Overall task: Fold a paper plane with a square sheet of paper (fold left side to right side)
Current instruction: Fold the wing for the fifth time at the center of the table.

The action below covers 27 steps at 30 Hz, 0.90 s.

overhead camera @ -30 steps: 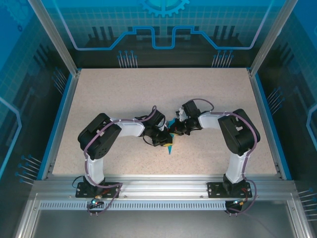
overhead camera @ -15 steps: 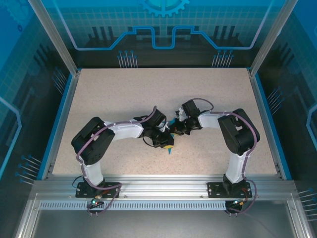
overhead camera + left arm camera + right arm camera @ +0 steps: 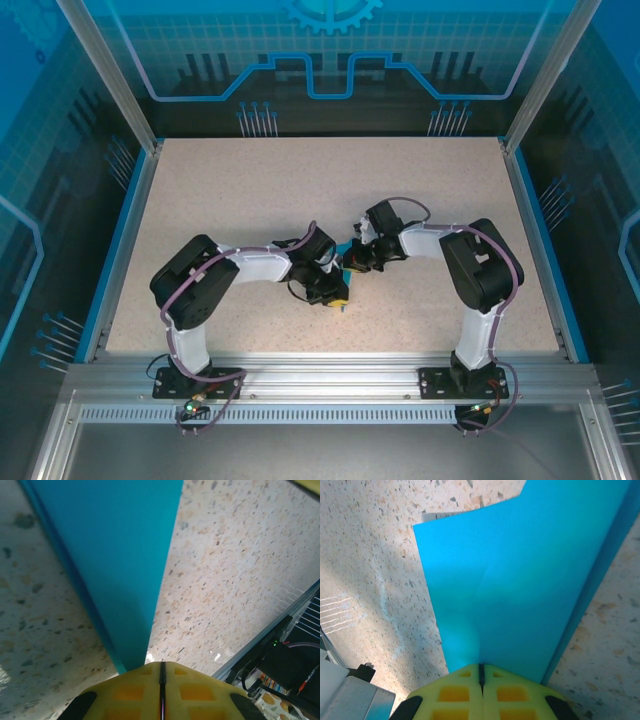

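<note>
The teal-blue paper, folded into a narrow pointed paper plane point(image 3: 345, 268), lies flat on the speckled table between the two grippers. In the left wrist view the paper plane point(image 3: 115, 555) tapers to a sharp tip that ends against my left gripper point(image 3: 161, 666), whose yellow fingers are slightly open, low over the table. In the right wrist view a wide layered flap of the paper plane point(image 3: 520, 580) spreads ahead of my right gripper point(image 3: 481, 667), shut, with its tips resting on the paper's near edge. From above, the left gripper point(image 3: 337, 293) and the right gripper point(image 3: 352, 262) meet over the paper.
The speckled table point(image 3: 240, 190) has a blue rim and an aluminium frame rail point(image 3: 320, 375) along the near edge. Glass walls stand on the other three sides. Both arm bases sit on that rail, with cables point(image 3: 280, 665) close by.
The left arm's elbow swung outward and back, and its gripper slid a little toward the table's near edge over the paper's tip. The tip shows less below the fingers. The right arm stayed still.
</note>
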Each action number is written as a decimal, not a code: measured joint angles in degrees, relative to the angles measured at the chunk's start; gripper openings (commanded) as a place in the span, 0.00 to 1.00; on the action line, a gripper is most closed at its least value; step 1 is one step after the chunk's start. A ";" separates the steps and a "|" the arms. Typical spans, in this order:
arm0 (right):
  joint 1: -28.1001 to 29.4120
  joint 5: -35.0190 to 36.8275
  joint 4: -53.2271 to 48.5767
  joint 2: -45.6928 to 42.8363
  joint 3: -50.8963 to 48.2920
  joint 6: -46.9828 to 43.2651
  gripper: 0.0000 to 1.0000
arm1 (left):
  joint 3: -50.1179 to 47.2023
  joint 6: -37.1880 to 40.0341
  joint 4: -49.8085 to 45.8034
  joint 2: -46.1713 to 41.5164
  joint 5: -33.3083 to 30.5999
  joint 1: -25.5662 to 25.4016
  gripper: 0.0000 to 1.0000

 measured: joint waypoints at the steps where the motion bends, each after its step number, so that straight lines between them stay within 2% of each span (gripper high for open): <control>1: 0.02 0.02 -0.15 0.02 0.09 0.00 0.05 | -0.02 0.00 0.02 0.11 0.00 0.00 0.11; 27: 0.00 0.20 -3.63 1.09 2.36 -1.51 0.05 | -2.95 -0.04 4.33 0.11 0.00 0.02 0.10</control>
